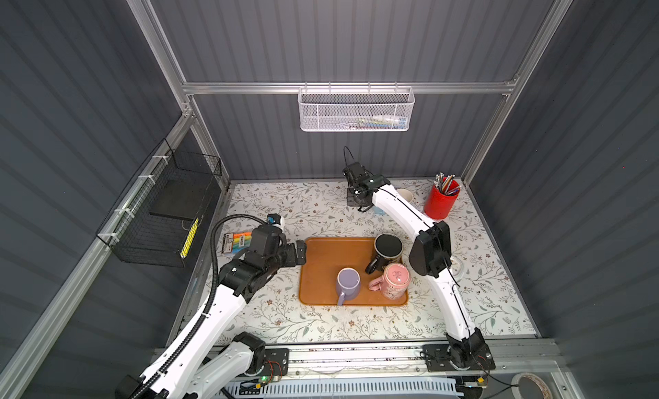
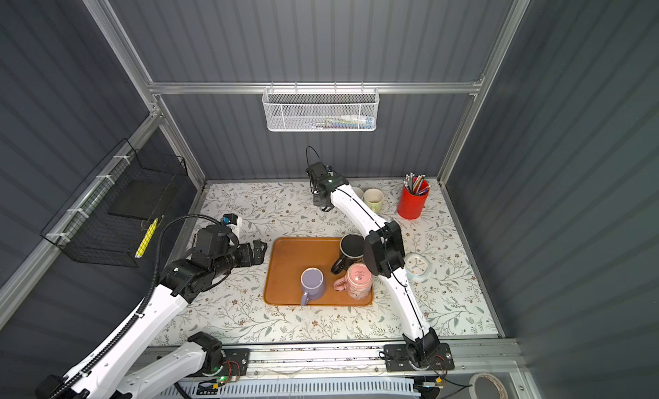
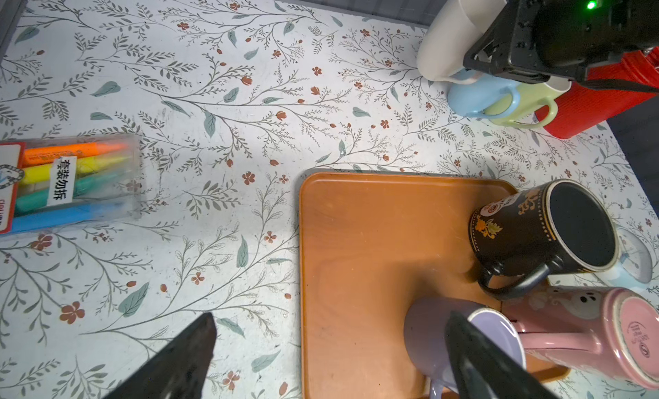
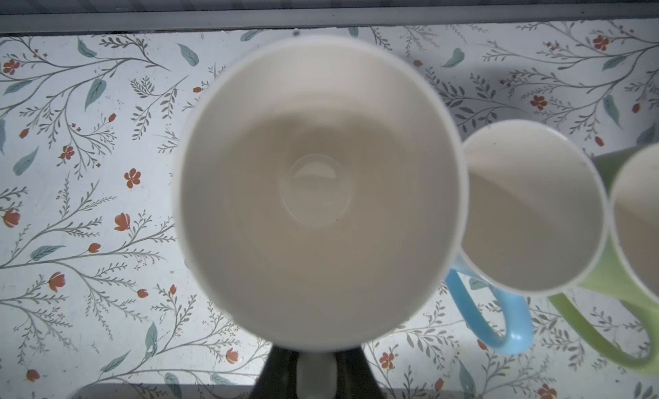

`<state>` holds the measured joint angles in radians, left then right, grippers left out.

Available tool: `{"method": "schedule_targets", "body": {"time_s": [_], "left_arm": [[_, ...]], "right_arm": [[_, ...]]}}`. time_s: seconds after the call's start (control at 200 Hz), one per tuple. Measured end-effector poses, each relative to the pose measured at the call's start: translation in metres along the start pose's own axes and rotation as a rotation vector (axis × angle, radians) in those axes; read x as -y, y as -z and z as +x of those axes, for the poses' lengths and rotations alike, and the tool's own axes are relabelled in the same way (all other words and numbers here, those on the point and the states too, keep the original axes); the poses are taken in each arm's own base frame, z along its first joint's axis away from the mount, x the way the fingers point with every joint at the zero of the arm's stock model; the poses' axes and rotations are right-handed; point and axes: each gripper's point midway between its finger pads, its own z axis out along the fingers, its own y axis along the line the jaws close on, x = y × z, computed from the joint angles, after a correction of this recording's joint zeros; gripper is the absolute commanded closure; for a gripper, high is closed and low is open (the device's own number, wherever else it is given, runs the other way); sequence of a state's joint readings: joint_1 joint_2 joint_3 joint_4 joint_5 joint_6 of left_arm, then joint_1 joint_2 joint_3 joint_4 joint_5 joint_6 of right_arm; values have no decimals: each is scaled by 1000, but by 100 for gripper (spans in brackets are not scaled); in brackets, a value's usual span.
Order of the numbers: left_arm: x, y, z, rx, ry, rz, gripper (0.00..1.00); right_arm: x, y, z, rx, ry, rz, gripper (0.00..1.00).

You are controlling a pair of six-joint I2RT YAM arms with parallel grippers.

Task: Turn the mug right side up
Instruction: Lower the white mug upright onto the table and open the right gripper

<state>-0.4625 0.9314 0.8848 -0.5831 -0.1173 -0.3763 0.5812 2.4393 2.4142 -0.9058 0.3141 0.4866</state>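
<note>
Far middle of the worktop: white mug, mouth up, seen straight down its bare inside in the right wrist view. Handle pinched between the right fingers, clenched tight on it. Base on the worktop or lifted off it: impossible to tell. Hidden under the right wrist in both top views. Just to its right: blue mug, upright, then green mug, upright too, rims side by side. Farther right, near the far right corner: red pen holder, full of pens and pencils.

Middle of the worktop: orange tray. By its near edge, purple mug, mouth up, handle toward the near side. At its near right corner, pink mug, base up with a stamped mark on it, handle pointing left toward the purple one. At its far right corner, black mug with a gold pattern, handle toward the near left; mouth or base up: impossible to tell.

Left fingers released, spread wide, grasping nothing, hanging at the tray's left edge. Left of them on the worktop: pack of highlighters, orange, yellow, green and blue.
</note>
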Motion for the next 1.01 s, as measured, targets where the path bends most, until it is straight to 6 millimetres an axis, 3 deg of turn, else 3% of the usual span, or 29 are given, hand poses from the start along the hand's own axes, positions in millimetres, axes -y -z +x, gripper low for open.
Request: {"method": "schedule_targets", "body": {"time_s": [0.27, 1.006], "left_arm": [[2, 0, 3, -6, -3, 16, 0], [2, 0, 3, -6, -12, 16, 0]], "right_arm": [[4, -19, 10, -33, 0, 26, 100], [20, -32, 13, -62, -13, 48, 100]]}}
